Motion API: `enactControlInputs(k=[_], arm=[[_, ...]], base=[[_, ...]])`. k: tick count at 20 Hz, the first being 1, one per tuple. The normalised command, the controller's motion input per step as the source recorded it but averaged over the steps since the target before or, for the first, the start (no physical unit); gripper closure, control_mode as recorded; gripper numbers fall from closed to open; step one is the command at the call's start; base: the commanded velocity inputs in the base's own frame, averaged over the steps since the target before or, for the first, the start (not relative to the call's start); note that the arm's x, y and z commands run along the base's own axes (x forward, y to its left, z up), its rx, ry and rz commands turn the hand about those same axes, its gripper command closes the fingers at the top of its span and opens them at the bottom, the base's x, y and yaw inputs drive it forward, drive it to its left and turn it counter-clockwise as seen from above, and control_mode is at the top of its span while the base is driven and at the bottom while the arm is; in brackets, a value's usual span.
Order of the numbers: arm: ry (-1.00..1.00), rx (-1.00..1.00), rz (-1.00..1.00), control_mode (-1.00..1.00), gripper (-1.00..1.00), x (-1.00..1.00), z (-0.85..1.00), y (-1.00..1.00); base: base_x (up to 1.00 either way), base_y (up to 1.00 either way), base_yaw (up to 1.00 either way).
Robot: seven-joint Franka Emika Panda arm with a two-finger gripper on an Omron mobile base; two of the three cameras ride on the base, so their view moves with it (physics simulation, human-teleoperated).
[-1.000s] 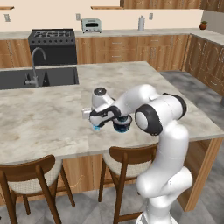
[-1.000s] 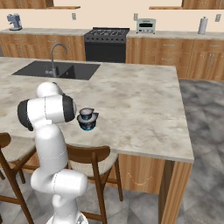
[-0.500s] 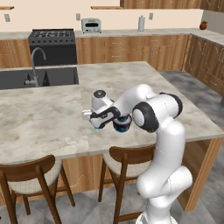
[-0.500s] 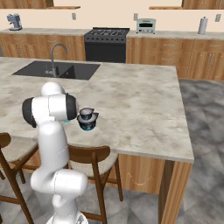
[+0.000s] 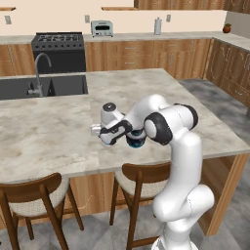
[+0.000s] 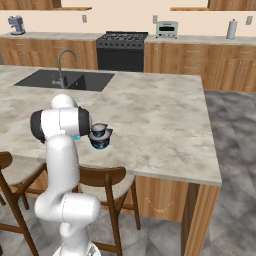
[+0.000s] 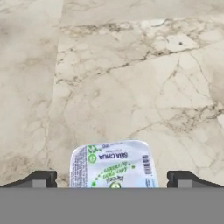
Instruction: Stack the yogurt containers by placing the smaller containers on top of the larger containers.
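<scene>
Jaws wide apart, gripper hanging over the marble counter, fingertips either side of a small cup with a printed white-and-green foil lid; not clamped on it, contact cannot be told. Beyond the arm, the stacked dark blue tubs with pale grey tops sit near the counter's front edge, narrower on wider. Farther back from the stack: sink, then stove.
</scene>
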Motion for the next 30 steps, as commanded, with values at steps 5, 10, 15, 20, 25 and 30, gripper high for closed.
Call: enactControlInputs(k=[5,10,15,20,25,30], arm=[[0.00,-0.01,0.00,-1.00,-1.00,0.17,-0.18,0.00],[0.00,0.00,0.00,-1.00,-1.00,0.16,-0.14,0.00],[0.00,-0.01,0.00,-1.00,-1.00,0.09,-0.17,0.00],[-0.01,-0.02,0.00,-1.00,-1.00,0.01,-0.13,0.00],[-0.01,0.00,0.00,-1.00,-1.00,0.00,-0.05,0.00],[0.00,0.00,0.00,-1.00,1.00,0.00,0.00,0.00]], base=[[0.00,0.00,0.00],[0.00,0.00,0.00],[0.00,0.00,0.00],[0.00,0.00,0.00],[0.00,0.00,0.00],[0.00,0.00,0.00]])
